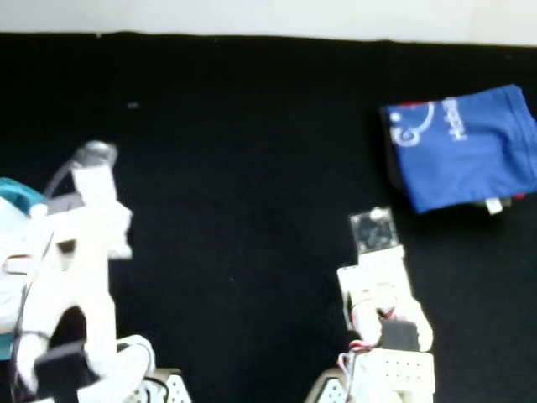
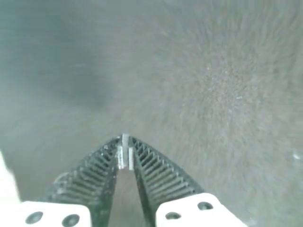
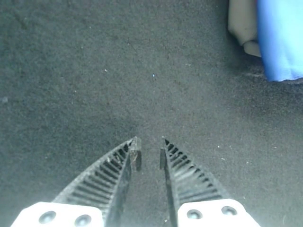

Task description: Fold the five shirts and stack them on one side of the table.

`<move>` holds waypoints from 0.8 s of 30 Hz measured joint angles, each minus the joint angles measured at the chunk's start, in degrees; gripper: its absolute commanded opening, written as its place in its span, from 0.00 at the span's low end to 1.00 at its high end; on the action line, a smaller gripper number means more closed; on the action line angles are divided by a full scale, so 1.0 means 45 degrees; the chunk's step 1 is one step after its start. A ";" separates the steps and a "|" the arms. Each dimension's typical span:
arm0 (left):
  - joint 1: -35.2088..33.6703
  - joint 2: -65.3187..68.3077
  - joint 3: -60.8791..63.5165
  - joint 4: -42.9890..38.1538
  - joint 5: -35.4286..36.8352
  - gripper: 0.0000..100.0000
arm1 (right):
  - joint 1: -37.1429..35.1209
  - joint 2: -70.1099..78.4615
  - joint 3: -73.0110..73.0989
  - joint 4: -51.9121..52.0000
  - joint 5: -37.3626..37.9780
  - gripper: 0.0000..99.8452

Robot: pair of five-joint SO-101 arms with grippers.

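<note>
The left gripper point(image 2: 124, 155) is being held closed, empty; the right gripper point(image 3: 149, 153), slightly parted, empty. A blue shirt point(image 1: 466, 151) is lying at the table's point(image 1: 252, 168) two o'clock.

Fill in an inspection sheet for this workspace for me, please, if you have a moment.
Surface: table covered in black cloth.
Job's things: folded blue shirt at the far right, dark and red edges showing beneath it.
Clutter: teal item at the left edge, cannot tell what.
Tools: left tool shut, holding nothing; right tool slightly open over bare cloth.
Cables: grey cable on the left arm; thin wires on the right arm.
Surroundings: pale strip beyond the far edge.
</note>
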 measured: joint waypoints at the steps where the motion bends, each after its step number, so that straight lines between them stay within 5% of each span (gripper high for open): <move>1: -0.0469 -0.0352 -0.0684 0.0840 -0.0020 0.04 | 0.0000 0.0000 0.0000 0.0000 0.0000 0.08; 5: -0.2618 -0.1016 -0.2598 0.2774 -0.1172 0.15 | 0.0000 0.0000 0.0000 0.0000 0.0000 0.08; 11: -0.5841 -0.0567 -0.2071 0.1934 -0.3184 0.18 | 0.0000 0.0000 0.0000 0.0000 0.0000 0.08; 24: -0.6564 0.2794 -0.0606 -0.1328 -0.4103 0.17 | 0.0000 0.0000 0.0000 0.0000 0.0000 0.08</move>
